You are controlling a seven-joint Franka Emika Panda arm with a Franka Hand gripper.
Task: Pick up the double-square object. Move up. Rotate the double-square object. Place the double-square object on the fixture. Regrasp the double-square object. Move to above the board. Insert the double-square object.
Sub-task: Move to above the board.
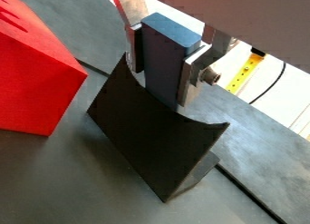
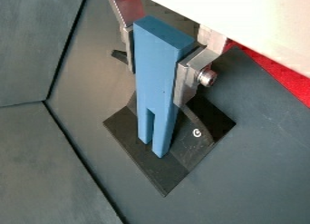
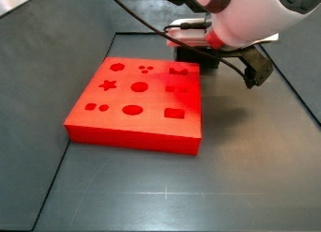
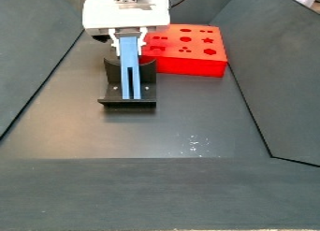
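Observation:
My gripper [image 4: 131, 35] is shut on the double-square object [image 4: 130, 68], a long grey-blue bar held upright with its slotted end pointing down. In both wrist views the silver fingers [image 1: 191, 72] [image 2: 189, 80] clamp the bar [image 1: 164, 57] [image 2: 158, 92] near its upper end. The bar's lower end hangs over the dark fixture [image 4: 110, 91], close to its base plate [image 2: 182, 160] and upright face [image 1: 145, 137]; I cannot tell whether it touches. The red board [image 4: 188, 48] [image 3: 138, 100] lies just beside the fixture. In a side view [image 3: 238, 57] the arm hides the bar.
The floor is a dark tray with sloped walls [image 4: 37, 76]. The board's edge shows in both wrist views [image 1: 31, 73] [image 2: 285, 78]. A yellow scale and a black cable [image 1: 248, 69] lie outside the tray.

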